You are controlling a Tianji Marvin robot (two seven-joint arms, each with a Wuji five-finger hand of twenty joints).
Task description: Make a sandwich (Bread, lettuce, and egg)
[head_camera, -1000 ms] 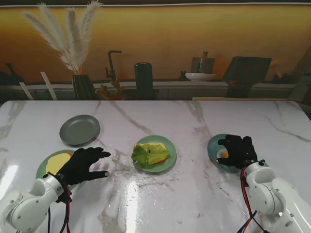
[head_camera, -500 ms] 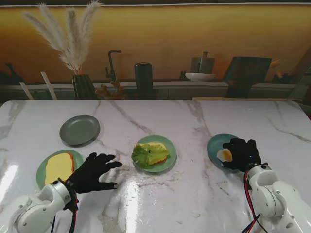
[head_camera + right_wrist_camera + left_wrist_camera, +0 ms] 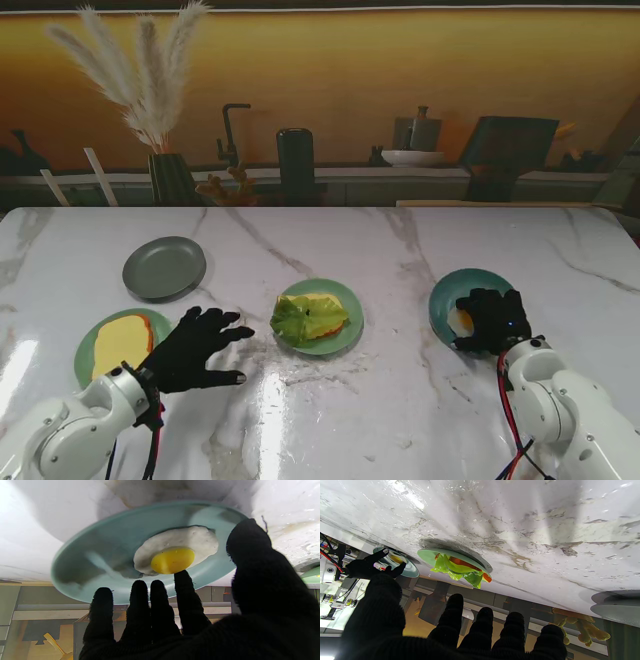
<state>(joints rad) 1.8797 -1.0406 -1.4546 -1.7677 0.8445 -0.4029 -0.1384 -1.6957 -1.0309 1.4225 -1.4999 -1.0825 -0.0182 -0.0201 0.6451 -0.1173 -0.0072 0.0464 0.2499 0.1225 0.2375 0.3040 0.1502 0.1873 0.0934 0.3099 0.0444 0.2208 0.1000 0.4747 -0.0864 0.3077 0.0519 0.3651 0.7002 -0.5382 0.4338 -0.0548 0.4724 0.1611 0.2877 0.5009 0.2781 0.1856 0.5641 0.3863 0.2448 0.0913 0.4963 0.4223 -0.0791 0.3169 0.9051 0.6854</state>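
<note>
A fried egg (image 3: 175, 551) lies on a teal plate (image 3: 462, 288) at the right; in the stand view the egg (image 3: 461, 320) is mostly hidden by my right hand (image 3: 492, 320). That hand hovers over the plate's near side, fingers apart, one fingertip (image 3: 183, 577) at the yolk's edge, holding nothing. In the middle, lettuce (image 3: 300, 319) rests on a bread slice on a green plate (image 3: 352, 312). A second bread slice (image 3: 122, 342) lies on a green plate (image 3: 84, 350) at the left. My left hand (image 3: 197, 348) floats open between those two plates, fingers spread.
A bare grey plate (image 3: 164, 267) sits farther from me at the left. Behind the marble table's (image 3: 380, 400) far edge stand a vase of pampas grass (image 3: 170, 178), a dark cylinder (image 3: 296, 166) and kitchenware.
My right hand has come down a little over the teal plate. My left hand left the bread plate and shifted toward the middle.
</note>
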